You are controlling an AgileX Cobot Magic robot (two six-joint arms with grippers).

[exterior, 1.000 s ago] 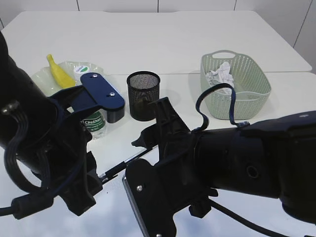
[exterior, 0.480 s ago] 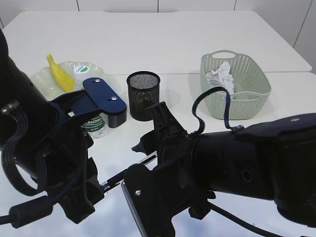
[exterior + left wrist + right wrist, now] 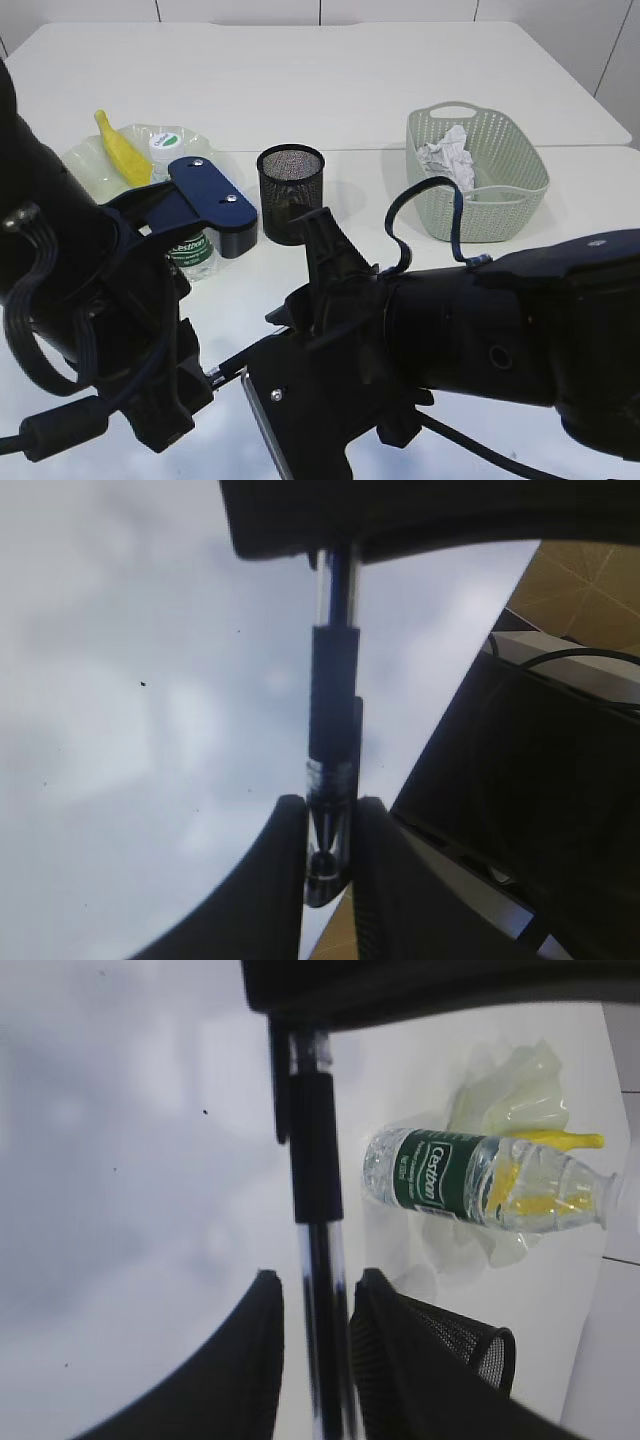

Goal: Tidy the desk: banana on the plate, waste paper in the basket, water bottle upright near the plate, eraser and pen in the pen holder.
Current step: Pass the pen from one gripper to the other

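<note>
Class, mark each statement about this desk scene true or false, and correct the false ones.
1. The banana lies on the plate. True.
2. The basket holds no paper. False: crumpled waste paper lies inside it.
3. The water bottle stands upright beside the plate. True.
4. The pen is already in the pen holder. False: it is held above the table, its end clamped in the left pincer.
5. The right pincer has the pen between its fingers. True, though whether they are pressing on it cannot be told.
</note>
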